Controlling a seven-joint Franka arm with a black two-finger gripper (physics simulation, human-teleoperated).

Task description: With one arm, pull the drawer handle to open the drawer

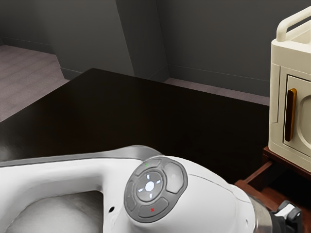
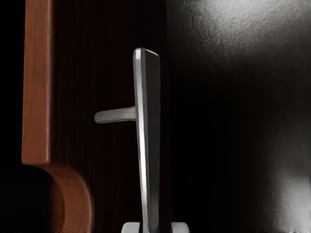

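In the exterior view, part of my gripper point(image 1: 289, 219) is at the lower right corner, beside brown wooden furniture point(image 1: 260, 175); its fingertips are hidden there. The wrist view has a grey metal bar handle point(image 2: 148, 116), its post reaching sideways to the dark wooden drawer front point(image 2: 92, 150). My gripper point(image 2: 155, 227) is open at the near end of the bar. The bar stands between the two pale fingertips, and a dark gap separates it from one of them. How far out the drawer is, I cannot tell.
A cream cabinet point(image 1: 275, 97) with a brown-gold handle point(image 1: 290, 115) stands on the wooden furniture at the exterior view's right. A black tabletop point(image 1: 146, 116) lies beyond the arm. In the wrist view, a reddish wooden edge point(image 2: 38, 87) with a curved cutout borders the drawer front.
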